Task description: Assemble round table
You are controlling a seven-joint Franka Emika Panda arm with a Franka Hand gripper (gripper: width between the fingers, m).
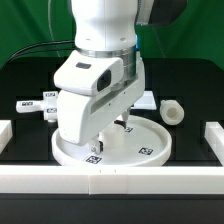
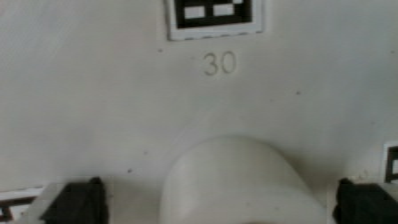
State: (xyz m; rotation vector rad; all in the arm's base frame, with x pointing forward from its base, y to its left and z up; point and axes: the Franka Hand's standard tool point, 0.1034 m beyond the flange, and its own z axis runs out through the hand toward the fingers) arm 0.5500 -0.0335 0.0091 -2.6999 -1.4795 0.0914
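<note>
The large round disc (image 1: 140, 143) lies flat at the front middle of the table. My gripper (image 1: 117, 129) hangs low over its centre, and the hand hides most of the fingers in the exterior view. In the wrist view the disc surface (image 2: 107, 90) fills the frame, with a square tag (image 2: 214, 16) and the number 30. A white rounded boss (image 2: 233, 182) rises from the disc between my fingers. My gripper (image 2: 222, 205) is open, with gaps on both sides of the boss. The short cylinder leg (image 1: 172, 112) lies to the exterior view's right. The tagged cross-shaped foot (image 1: 41, 105) lies to the left.
Long white border rails run along the front (image 1: 110, 181), the left (image 1: 5, 131) and the right (image 1: 213, 136) of the black table. A flat white sheet (image 1: 145, 99) lies behind the arm, mostly hidden.
</note>
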